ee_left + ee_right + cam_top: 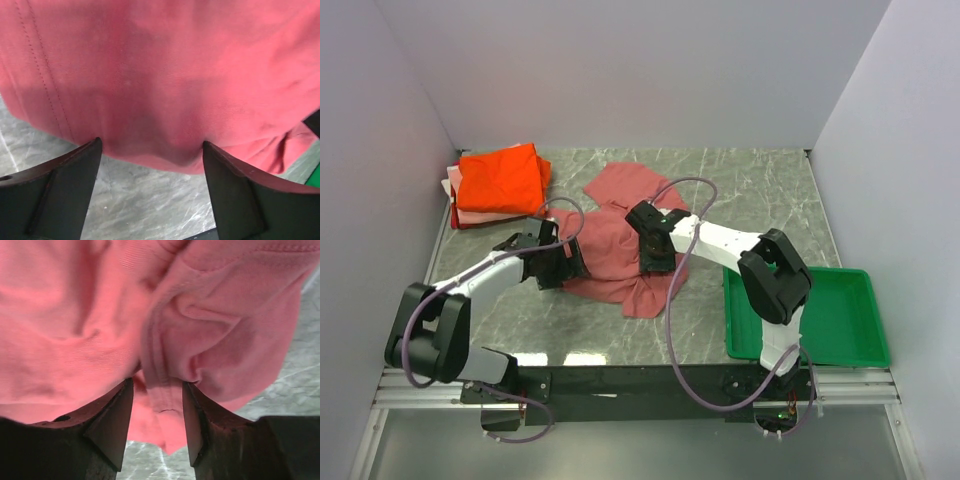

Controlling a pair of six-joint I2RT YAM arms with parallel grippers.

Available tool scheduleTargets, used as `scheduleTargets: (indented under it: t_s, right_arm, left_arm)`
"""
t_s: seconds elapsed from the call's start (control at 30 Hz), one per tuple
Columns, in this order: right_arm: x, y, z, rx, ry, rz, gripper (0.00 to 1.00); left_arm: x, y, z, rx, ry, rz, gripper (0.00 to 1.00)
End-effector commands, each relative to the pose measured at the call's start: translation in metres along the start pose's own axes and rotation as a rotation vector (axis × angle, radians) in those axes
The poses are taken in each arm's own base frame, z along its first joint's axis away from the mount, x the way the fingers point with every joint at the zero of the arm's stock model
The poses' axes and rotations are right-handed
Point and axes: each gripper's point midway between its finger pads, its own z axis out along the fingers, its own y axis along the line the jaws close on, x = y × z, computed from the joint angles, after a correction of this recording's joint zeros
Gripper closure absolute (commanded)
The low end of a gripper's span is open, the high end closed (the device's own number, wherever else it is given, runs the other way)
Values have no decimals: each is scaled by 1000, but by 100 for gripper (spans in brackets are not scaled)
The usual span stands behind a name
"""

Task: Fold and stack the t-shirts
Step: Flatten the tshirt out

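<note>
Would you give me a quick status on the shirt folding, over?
Left gripper open astride red t-shirt edge. Right gripper pinching its fold. Shirt crumpled, unfolded. Orange t-shirt stacked far left, green tray apart.

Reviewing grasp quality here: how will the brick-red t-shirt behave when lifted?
Likely floppy: the brick-red t-shirt lies crumpled in soft folds. The right gripper pinches only one fold between its fingers, so the rest would probably hang and drag.
</note>
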Motion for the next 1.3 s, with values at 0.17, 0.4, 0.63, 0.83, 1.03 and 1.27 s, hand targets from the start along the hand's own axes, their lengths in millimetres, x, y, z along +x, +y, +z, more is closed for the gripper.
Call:
scheduleTargets:
  t_s: [0.17, 0.4, 0.63, 0.83, 1.03, 1.27]
  right_arm:
    - [3, -17, 7, 108, 11, -29, 68]
    - [-12, -20, -11, 117, -40, -4, 100]
    - [-51, -33, -78, 66, -162, 87, 100]
    - [-66, -60, -156, 55, -310, 157, 100]
    - [-69, -89, -205, 43, -398, 253, 100]
    - [-89, -143, -175, 71, -409, 351, 100]
  left_arm:
    - [-17, -14, 14, 49, -3, 47, 26]
    - [-21, -10, 32, 23, 27, 72, 82]
    - [-70, -16, -4, -81, -71, 195, 100]
    - [-120, -34, -105, -171, -182, 288, 100]
    - [-127, -34, -164, -226, -164, 290, 100]
    - [-137, -44, -126, -130, -130, 302, 94]
